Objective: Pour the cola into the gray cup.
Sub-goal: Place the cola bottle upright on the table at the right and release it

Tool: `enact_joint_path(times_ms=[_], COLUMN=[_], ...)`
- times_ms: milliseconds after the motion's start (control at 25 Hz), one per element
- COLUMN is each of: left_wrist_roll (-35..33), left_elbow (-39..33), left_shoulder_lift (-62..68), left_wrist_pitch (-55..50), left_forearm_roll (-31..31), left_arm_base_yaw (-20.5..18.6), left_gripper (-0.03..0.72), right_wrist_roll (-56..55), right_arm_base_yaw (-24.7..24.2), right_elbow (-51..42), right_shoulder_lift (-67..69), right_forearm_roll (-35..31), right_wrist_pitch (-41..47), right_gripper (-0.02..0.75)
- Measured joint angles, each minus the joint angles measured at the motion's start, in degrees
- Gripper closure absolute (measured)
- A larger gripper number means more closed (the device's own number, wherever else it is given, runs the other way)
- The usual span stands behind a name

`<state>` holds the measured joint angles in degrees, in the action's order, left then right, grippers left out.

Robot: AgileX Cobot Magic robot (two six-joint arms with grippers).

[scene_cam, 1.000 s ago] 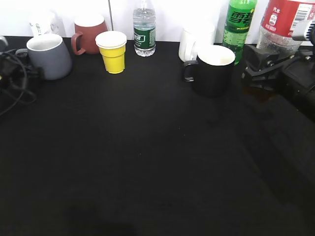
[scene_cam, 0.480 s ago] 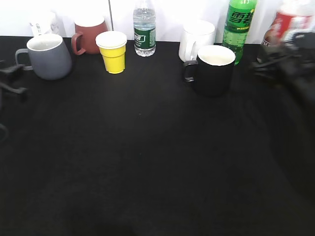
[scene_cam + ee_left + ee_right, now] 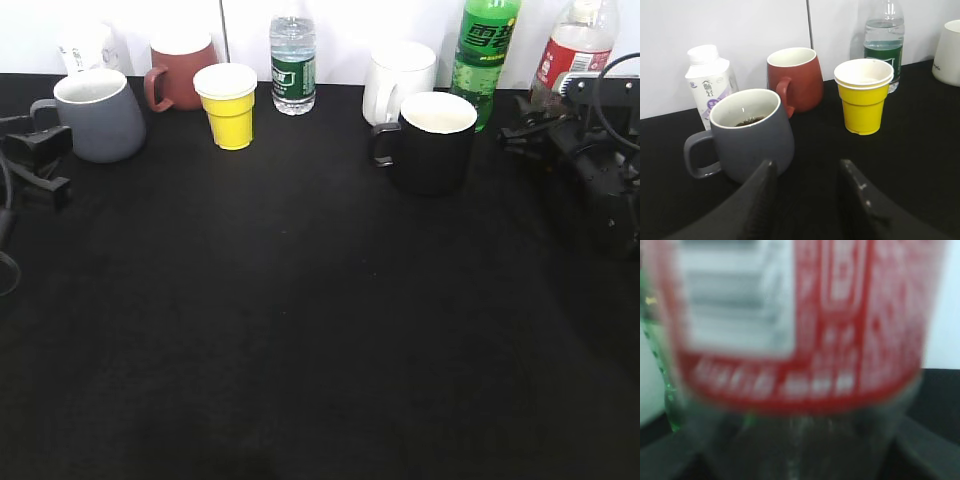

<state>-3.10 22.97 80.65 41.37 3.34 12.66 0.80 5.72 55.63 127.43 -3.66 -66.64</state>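
1. Your right gripper (image 3: 535, 122) sits at the cola bottle (image 3: 572, 52), far right by the back wall; whether its jaws grip or just bracket the bottle, you cannot tell.
2. Your left gripper (image 3: 807, 192) is half open and empty, just short of the gray cup (image 3: 751, 132).
3. Dark liquid sits in the cup, so the pour looks done and the bottle parked upright.
4. Label: red with white print, too blurred to read.

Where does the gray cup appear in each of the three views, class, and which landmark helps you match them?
Exterior view: gray cup at far left, back row.
Left wrist view: left of centre, dark liquid inside, behind the left pincer.
Right wrist view: not in it.
Shared landmark: the yellow cup, to its right in both.
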Motion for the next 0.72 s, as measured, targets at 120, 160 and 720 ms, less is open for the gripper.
enact_joint_path(times_ms=[120, 160, 720], left_wrist_roll=[0.0, 0.0, 1.79], left_elbow=[0.0, 0.0, 22.35], left_shoulder_lift=[0.0, 0.0, -9.89], left_wrist_pitch=[0.0, 0.0, -79.43], left_forearm_roll=[0.0, 0.0, -2.55], left_arm_base_yaw=[0.0, 0.0, 0.05], left_gripper=[0.381, 0.381, 0.379], right_wrist_roll=[-0.01, -0.01, -0.01], right_arm_base_yaw=[0.0, 0.0, 0.27], right_elbow=[-2.43, -3.71, -9.91], right_shoulder_lift=[-1.17, -2.47, -49.97], right_forearm_roll=[0.0, 0.0, 5.08], right_wrist_pitch=[1.06, 1.49, 97.46], right_gripper=[0.136, 0.133, 0.144])
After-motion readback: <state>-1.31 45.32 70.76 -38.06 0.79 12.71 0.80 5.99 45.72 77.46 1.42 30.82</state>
